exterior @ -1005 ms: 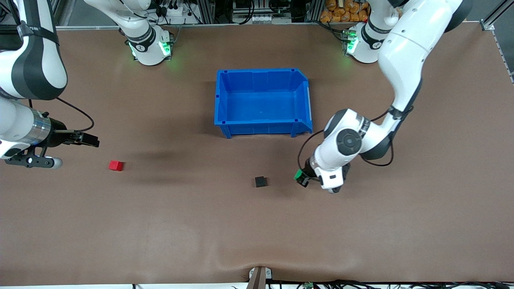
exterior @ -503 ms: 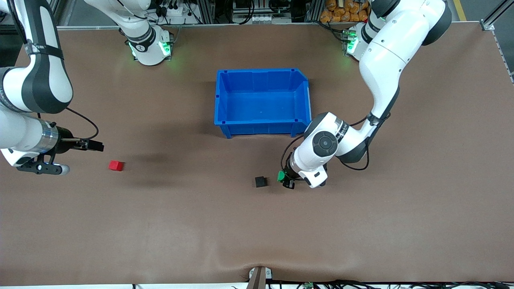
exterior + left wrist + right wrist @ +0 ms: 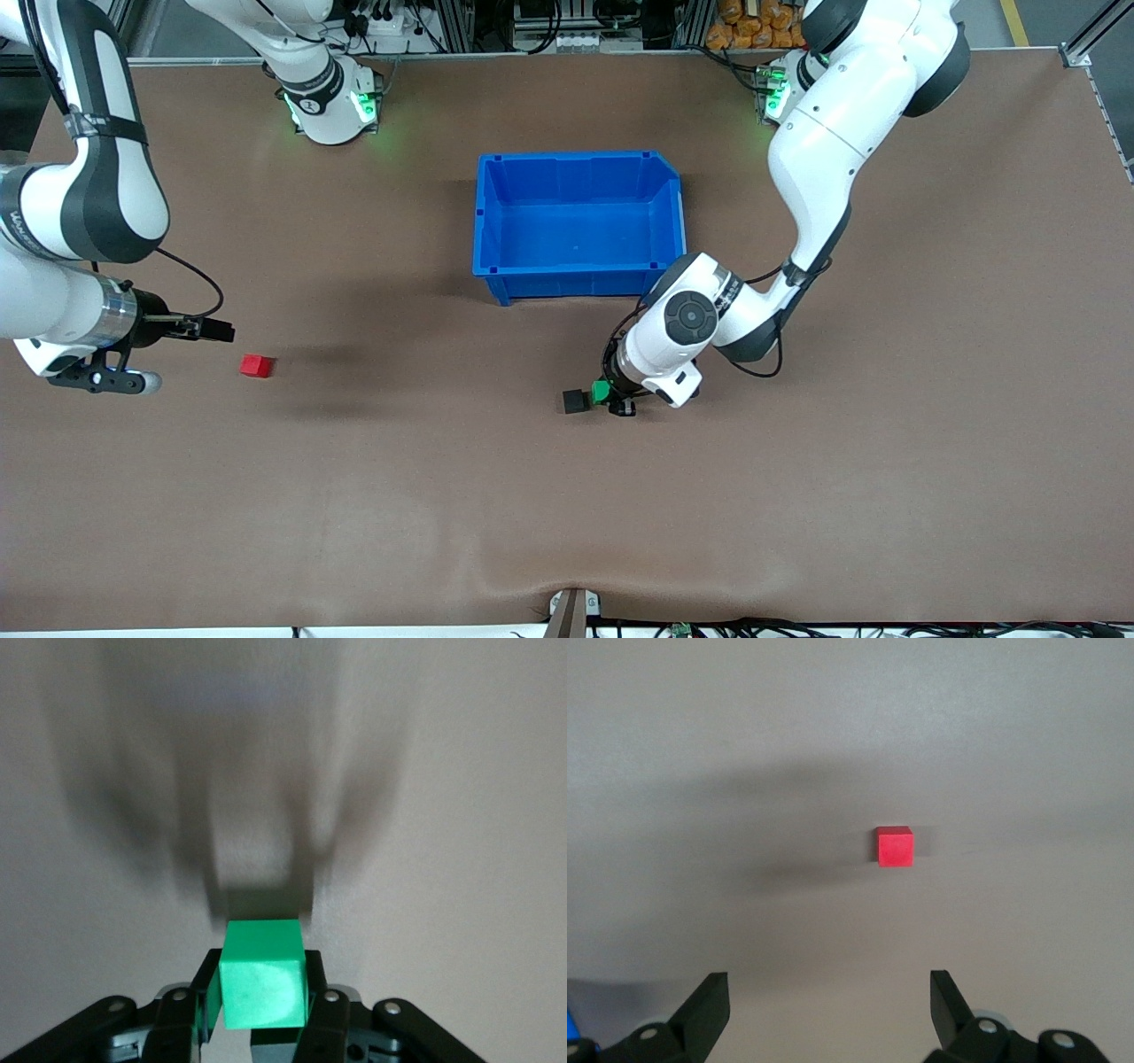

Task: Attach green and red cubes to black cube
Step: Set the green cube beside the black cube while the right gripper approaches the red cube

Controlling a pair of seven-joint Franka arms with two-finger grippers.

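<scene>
Front view, nearest row: black cube (image 3: 575,401) sits on the brown table (image 3: 567,514), near the table's middle; green cube (image 3: 601,391) is just beside it on the side toward the left arm's end, the two look close to touching, contact cannot be told
Left gripper (image 3: 613,399): low over the table beside the black cube; clenched on the green cube, one finger on each of two facing sides
Left wrist view: green cube (image 3: 262,973) is pinched between the two dark fingers (image 3: 321,1005); its top and one face show clear of the pads; its shadow falls on the bare table (image 3: 461,815) just under it; black cube shows in part at the bottom edge of this view
Red cube (image 3: 257,365): alone on the table toward the right arm's end, a little farther from the front camera than the black cube and well apart from it; nothing touches it
Right gripper (image 3: 217,331): over the table near the red cube; jaws spread wide, grasping nothing
Right wrist view: red cube (image 3: 895,846) lies flat on the table (image 3: 700,744), well ahead of the two parted fingertips (image 3: 709,1001); right gripper (image 3: 829,1005) is clear of it
Farthest: blue bin (image 3: 496,221) stands farther from the front camera than all three cubes, near the table's middle; nothing shows inside it
</scene>
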